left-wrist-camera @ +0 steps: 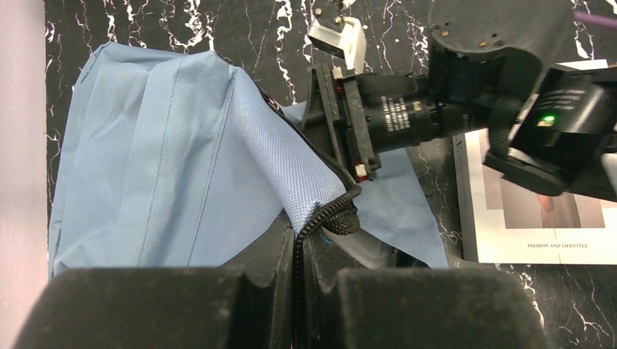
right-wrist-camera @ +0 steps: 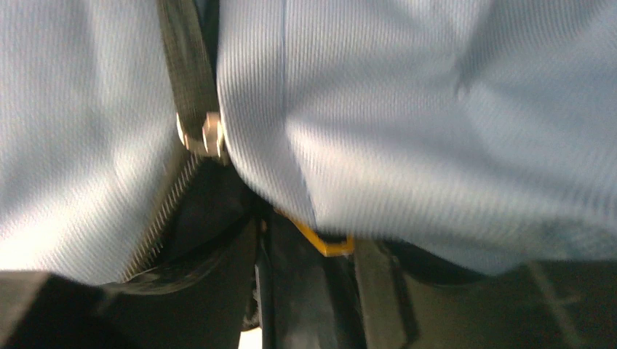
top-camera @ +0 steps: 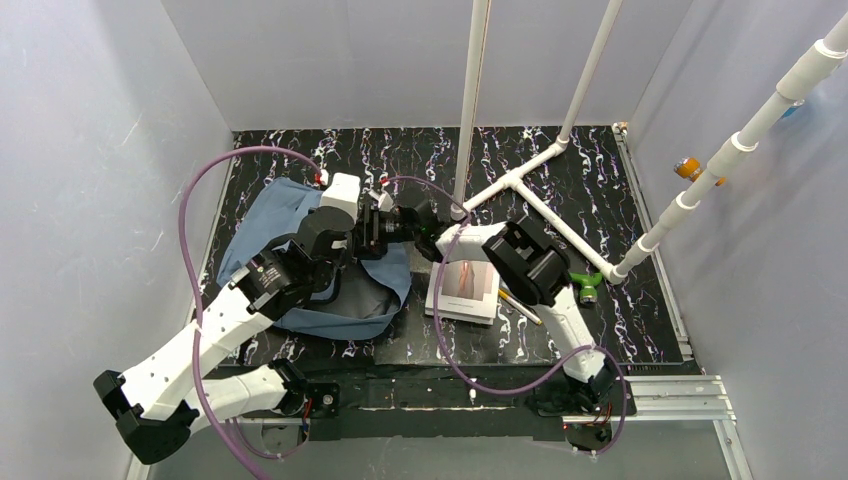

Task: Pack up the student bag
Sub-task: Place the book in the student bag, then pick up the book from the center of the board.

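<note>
The student bag (top-camera: pixel 270 215) lies at the left of the table, slate-blue and slumped. My left gripper (left-wrist-camera: pixel 298 236) is shut on the bag's dark zipper edge, holding a fold of the fabric (left-wrist-camera: pixel 167 145) up so the mouth gapes. My right arm's wrist (left-wrist-camera: pixel 393 120) reaches into that mouth from the right. In the right wrist view blue bag cloth (right-wrist-camera: pixel 436 109) fills the frame, with a brass zipper pull (right-wrist-camera: pixel 202 136). My right gripper (right-wrist-camera: pixel 309 247) has its fingers apart. A small yellow-edged piece (right-wrist-camera: pixel 329 246) shows at their tips under the cloth; what it is stays unclear.
A magazine (top-camera: pixel 465 285) lies flat just right of the bag, under my right arm. Beside it lie a pencil (top-camera: pixel 520 306) and a green-handled item (top-camera: pixel 586 284). A white pipe frame (top-camera: pixel 530 190) stands on the back right of the table.
</note>
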### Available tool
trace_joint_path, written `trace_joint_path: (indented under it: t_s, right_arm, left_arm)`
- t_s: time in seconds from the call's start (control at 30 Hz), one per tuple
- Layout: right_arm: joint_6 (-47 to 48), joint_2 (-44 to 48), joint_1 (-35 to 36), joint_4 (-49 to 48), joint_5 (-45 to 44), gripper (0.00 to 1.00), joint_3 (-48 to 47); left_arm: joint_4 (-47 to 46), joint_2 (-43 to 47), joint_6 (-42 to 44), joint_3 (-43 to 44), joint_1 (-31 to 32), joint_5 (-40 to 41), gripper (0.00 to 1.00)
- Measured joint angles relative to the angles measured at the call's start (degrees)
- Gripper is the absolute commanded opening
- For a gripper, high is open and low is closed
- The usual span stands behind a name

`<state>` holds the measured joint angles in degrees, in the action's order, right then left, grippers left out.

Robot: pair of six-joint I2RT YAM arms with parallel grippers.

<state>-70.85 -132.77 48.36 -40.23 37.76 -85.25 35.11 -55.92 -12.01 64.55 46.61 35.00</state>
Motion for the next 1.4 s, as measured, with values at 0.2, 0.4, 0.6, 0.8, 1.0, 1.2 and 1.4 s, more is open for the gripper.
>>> trace_joint_path:
  t_s: [0.2, 0.4, 0.6, 0.8, 1.0, 1.2, 1.4]
  right_arm:
    - [14.36, 12.48, -1.68, 13.86, 0.39, 0.79, 10.34]
    - [34.58, 26.99, -4.61, 37.66, -3.74, 0.90, 16.13]
    - [46.49, 42.64, -6.45, 55.45, -11.82, 0.92, 23.91]
    - [48.22, 55.87, -12.15, 63.89, -14.86, 0.79, 33.62]
    - [48.57, 66.55, -24.57, 69.11, -8.74, 0.68, 42.82]
    - [47.45, 67.23, -29.88, 69.11, 2.60, 0.58, 50.29]
    - [46.95, 64.37, -32.06, 67.60, 7.80, 0.55, 52.78]
  left_arm:
    - [-0.55, 1.75, 0.00, -1.09, 0.02, 0.57, 0.00]
    - [-1.27, 2.01, 0.00, -1.55, 0.02, 0.59, 0.00]
    - [-2.93, 0.50, -0.04, -2.38, 0.02, -0.11, 0.00]
    - [-4.94, -1.03, -0.59, -3.61, 0.04, -1.92, 0.00]
    - [-5.73, -1.38, -1.40, -5.25, 0.07, -4.00, 0.00]
    - [-5.99, -1.38, -2.21, -5.99, 0.07, -5.03, 0.00]
    - [-5.95, -1.38, -2.64, -5.99, 0.07, -5.70, 0.00]
